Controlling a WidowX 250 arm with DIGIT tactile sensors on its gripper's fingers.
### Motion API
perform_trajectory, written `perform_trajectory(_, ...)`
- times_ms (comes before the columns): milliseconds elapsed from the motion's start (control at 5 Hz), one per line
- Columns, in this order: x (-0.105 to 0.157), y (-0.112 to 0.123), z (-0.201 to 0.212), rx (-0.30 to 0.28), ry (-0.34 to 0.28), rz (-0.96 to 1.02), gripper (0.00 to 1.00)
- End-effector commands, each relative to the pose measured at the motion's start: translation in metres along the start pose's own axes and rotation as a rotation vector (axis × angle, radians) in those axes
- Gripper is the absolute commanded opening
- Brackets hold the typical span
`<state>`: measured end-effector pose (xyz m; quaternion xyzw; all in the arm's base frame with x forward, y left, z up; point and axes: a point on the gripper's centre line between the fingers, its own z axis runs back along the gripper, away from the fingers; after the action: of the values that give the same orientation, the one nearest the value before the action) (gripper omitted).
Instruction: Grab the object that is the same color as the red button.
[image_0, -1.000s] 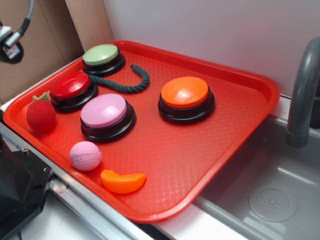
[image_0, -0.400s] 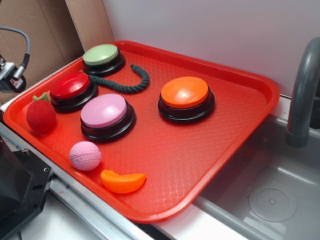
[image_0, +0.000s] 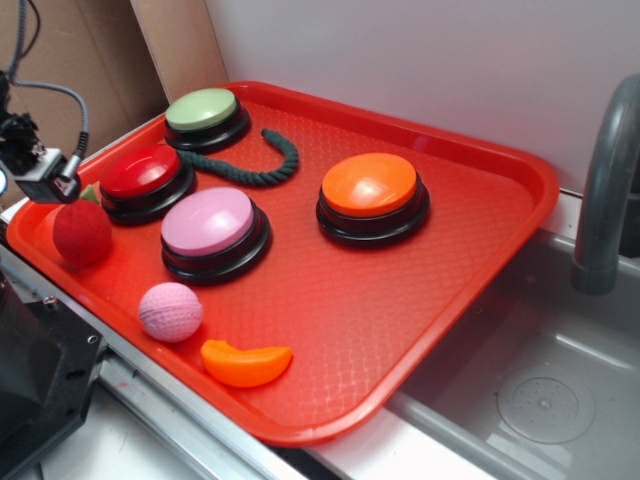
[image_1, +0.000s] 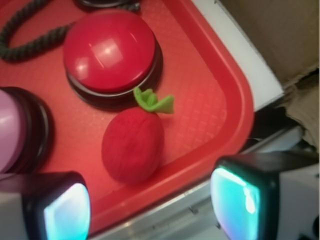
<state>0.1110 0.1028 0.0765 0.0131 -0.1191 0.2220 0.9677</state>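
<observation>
The object, a fuzzy red strawberry toy (image_0: 82, 233) (image_1: 133, 144) with a green leafy top, lies at the left end of the red tray (image_0: 460, 240), next to the red button (image_0: 142, 172) (image_1: 109, 50). My gripper (image_0: 45, 178) (image_1: 152, 210) hovers at the tray's left edge, just above and left of the strawberry. In the wrist view its two fingers stand wide apart with nothing between them, and the strawberry lies just ahead of the gap. Part of the leaf is hidden behind the gripper in the exterior view.
On the tray also stand a green button (image_0: 204, 110), a pink button (image_0: 210, 224) and an orange button (image_0: 369, 186), with a dark green rope (image_0: 262, 168), a pink ball (image_0: 170, 311) and an orange slice (image_0: 245, 362). A sink (image_0: 540, 390) and faucet (image_0: 605, 190) are at right.
My gripper has come down and to the right from the upper left, arriving over the tray's left edge beside the strawberry. The objects on the tray have not moved.
</observation>
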Motion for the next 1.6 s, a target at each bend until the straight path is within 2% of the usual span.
perform_trajectory(0,0.007,0.003,-0.026,0.001,-0.026,-0.03,1.0)
perform_trajectory(600,0.008,0.002,-0.055,-0.004,0.001,-0.053,1.0)
perform_trajectory(800,0.01,0.003,-0.057,-0.005,-0.007,-0.054,0.32)
perform_trajectory(1000,0.011,0.001,-0.061,-0.013,-0.006,-0.053,0.0)
perform_trajectory(1400,0.014,-0.004,-0.058,-0.001,0.006,-0.1,0.0)
